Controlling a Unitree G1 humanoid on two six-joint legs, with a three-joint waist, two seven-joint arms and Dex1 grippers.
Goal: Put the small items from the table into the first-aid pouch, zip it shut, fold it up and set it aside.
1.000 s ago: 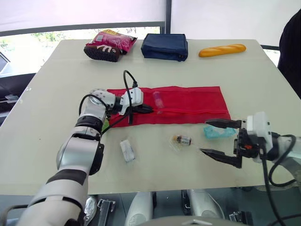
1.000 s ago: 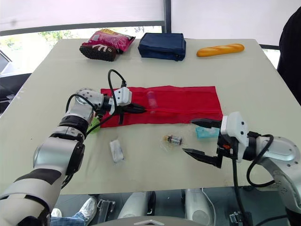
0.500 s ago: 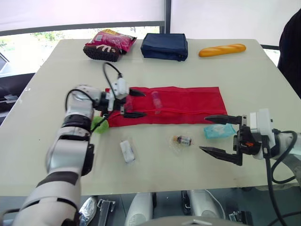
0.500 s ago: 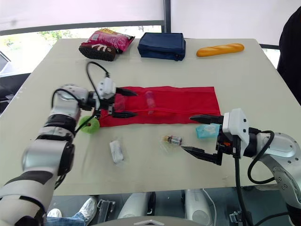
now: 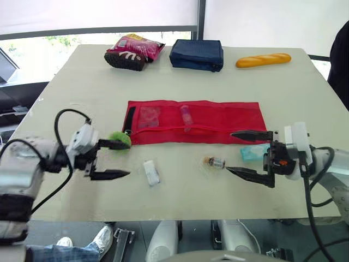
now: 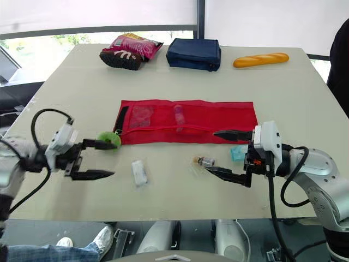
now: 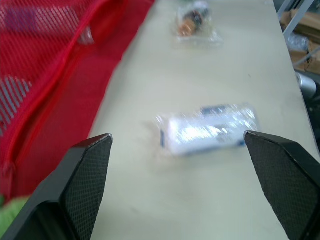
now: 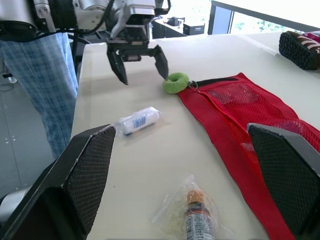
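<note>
On the table, in the head view, the red pouch [image 5: 193,121] lies unfolded and flat. The left gripper [image 5: 127,159] hangs wide open and empty, its upper finger by the pouch's green ring [image 5: 119,138]. The right gripper [image 5: 229,151], also wide and empty, points at a bagged vial [image 5: 214,162]. The left wrist view shows a wrapped white roll [image 7: 207,131] ahead of the spread fingers [image 7: 85,185]. The right wrist view shows the vial close ahead, just beside the pouch's edge.

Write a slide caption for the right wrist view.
Open right gripper faces bagged vial, wrapped roll, red pouch, open left gripper.
</note>
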